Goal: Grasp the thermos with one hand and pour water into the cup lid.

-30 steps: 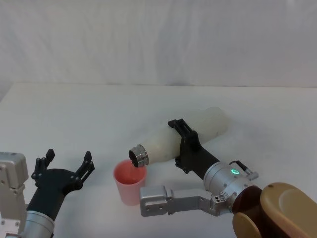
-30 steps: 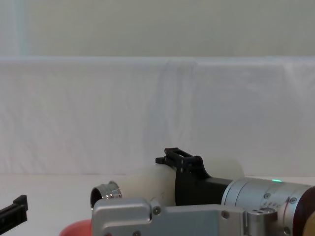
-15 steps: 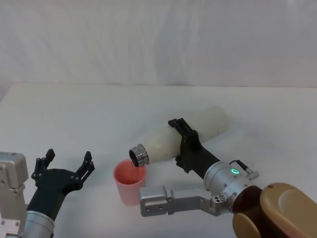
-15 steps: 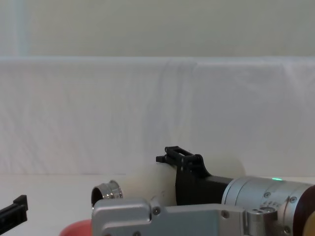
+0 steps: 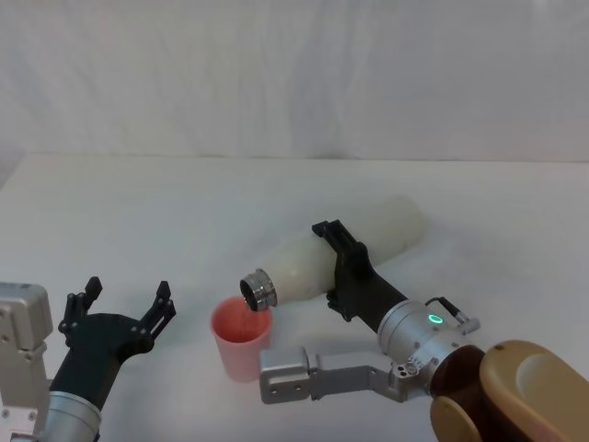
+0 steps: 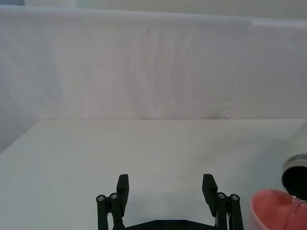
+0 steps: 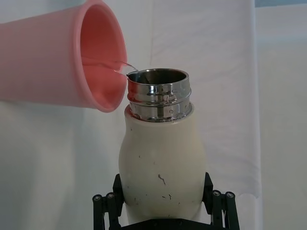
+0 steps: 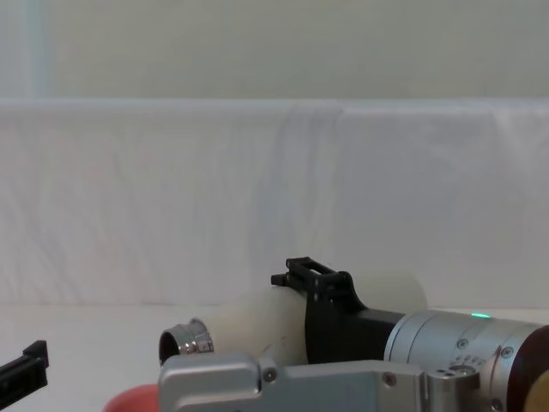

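White table (image 5: 138,212), right gripper (image 5: 337,267) tilting thermos (image 5: 304,262) over cup lid (image 5: 241,339)

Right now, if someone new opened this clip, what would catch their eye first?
First, the tall cream-white thermos with its shiny steel neck, tipped nearly level in the right gripper at mid-table. Its mouth hangs over the small salmon-pink cup lid, and the right wrist view shows a thin stream of water running into it. The left gripper waits open beside the cup on the robot's left.
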Motion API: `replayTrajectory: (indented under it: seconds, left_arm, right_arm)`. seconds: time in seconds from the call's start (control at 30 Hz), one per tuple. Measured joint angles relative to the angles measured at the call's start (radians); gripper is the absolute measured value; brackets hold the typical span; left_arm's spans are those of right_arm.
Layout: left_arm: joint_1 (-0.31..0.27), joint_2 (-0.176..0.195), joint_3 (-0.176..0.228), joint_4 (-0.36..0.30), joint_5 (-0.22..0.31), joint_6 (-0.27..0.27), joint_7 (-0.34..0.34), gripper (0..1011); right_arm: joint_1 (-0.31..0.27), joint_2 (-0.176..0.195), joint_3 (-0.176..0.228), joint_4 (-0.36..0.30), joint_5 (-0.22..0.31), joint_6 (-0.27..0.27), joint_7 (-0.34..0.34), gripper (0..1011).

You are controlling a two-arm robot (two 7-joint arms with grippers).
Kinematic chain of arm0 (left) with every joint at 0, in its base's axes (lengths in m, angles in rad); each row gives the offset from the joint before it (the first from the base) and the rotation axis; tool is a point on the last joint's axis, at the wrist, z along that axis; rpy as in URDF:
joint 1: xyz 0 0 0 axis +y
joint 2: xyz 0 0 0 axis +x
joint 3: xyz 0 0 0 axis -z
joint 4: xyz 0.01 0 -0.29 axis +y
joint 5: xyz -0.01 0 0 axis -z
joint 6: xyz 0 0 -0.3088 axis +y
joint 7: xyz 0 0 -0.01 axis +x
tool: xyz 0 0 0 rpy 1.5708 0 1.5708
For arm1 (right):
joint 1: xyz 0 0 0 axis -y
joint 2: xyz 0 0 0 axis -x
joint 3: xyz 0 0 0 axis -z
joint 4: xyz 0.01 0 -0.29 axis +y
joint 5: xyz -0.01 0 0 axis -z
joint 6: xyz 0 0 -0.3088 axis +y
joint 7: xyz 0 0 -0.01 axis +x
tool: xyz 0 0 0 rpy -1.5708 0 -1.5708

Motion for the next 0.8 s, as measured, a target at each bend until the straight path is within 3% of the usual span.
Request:
replayTrajectory:
  seconds: [0.8]
  left_arm:
    - [0.000, 0.000, 0.000, 0.000, 0.000, 0.000, 0.000, 1001]
  right_arm:
    - [0.005, -0.001, -0.006, 0.006, -0.006, -0.001, -0.001, 960]
